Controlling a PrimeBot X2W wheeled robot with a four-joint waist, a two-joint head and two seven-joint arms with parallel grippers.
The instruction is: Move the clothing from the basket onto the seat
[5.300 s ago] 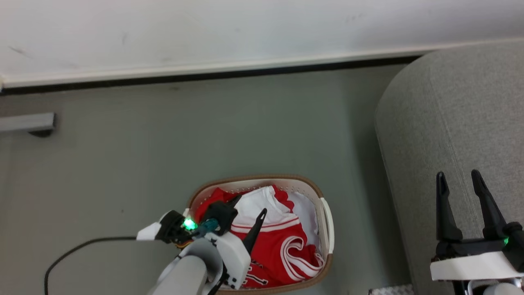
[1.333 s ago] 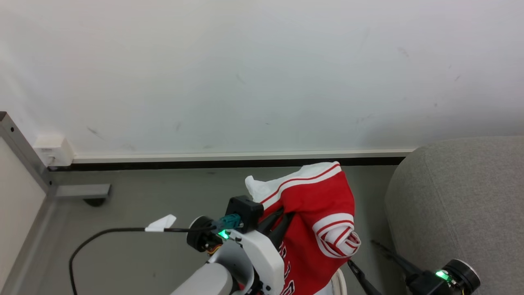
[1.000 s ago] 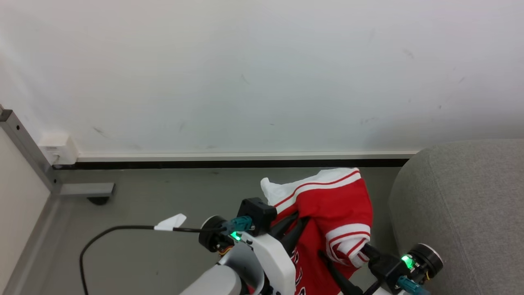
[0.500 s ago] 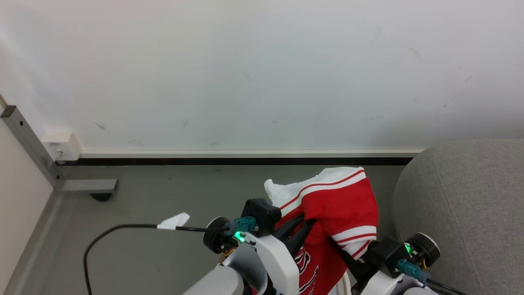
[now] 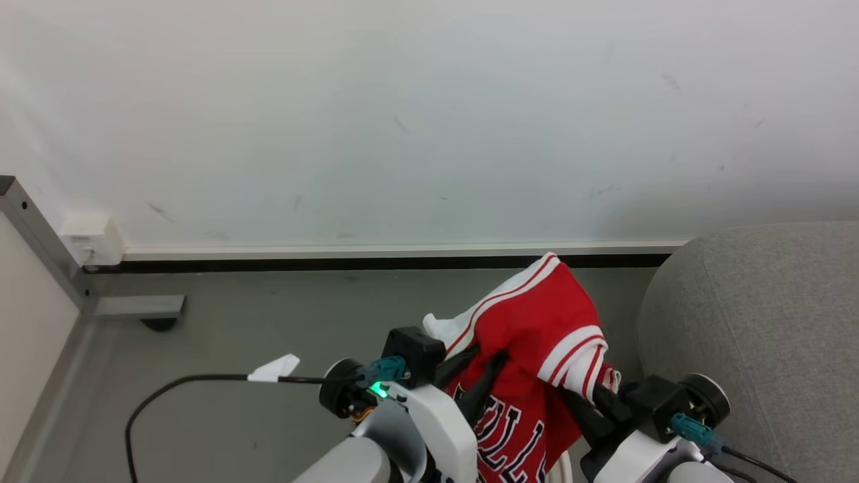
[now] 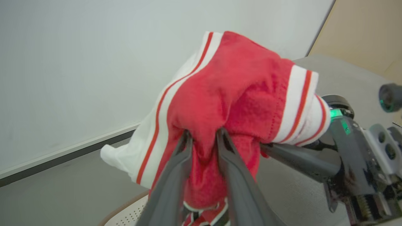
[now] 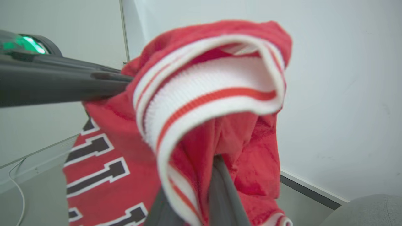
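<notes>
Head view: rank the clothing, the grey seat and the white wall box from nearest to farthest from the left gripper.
Measured from the left gripper:
1. clothing: pinched between its fingers and draped over them.
2. seat: off to the right.
3. wall box: far left, low on the wall.
</notes>
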